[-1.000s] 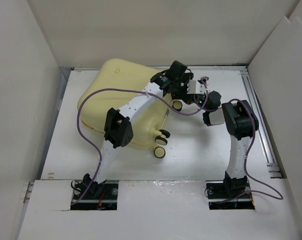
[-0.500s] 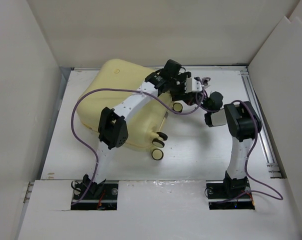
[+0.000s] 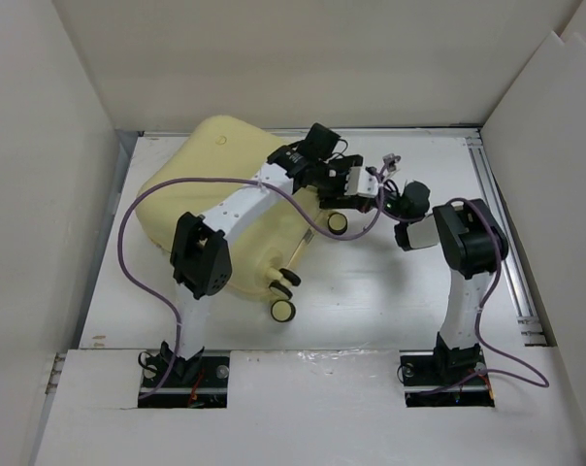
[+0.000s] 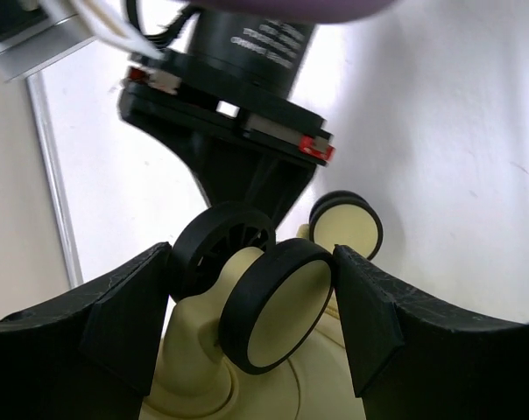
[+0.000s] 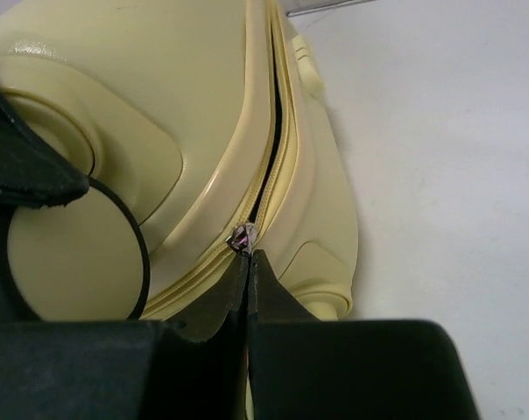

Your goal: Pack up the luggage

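Pale-yellow hard-shell suitcase near the table's far-left corner, left gripper clamped around its black-and-cream twin caster wheel, right gripper pinched shut on the small zipper pull, likely to slip off under any sideways tug.

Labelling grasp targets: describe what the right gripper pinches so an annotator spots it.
Find the pale-yellow hard-shell suitcase, the biggest object on the white table. Follow the zipper seam between its shells to the shut black right gripper. The small metallic zipper pull there is the seam's only shiny piece.
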Controlling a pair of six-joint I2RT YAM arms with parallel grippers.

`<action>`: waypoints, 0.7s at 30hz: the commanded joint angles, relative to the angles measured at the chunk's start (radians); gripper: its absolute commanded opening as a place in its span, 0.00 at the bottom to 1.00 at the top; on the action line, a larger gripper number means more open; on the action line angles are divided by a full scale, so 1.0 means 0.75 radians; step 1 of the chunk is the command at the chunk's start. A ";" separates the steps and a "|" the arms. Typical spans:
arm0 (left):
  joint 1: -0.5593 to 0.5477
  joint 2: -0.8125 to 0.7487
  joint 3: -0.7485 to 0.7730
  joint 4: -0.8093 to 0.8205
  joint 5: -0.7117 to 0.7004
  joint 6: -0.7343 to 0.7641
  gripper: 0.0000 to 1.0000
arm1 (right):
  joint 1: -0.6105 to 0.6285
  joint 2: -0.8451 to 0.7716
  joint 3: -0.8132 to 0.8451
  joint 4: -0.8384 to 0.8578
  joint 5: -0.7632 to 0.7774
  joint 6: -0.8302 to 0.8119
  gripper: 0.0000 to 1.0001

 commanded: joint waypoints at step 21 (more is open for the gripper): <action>-0.193 -0.560 -0.540 -0.544 0.116 0.001 0.00 | 0.251 0.012 0.347 -0.386 0.255 -0.266 0.00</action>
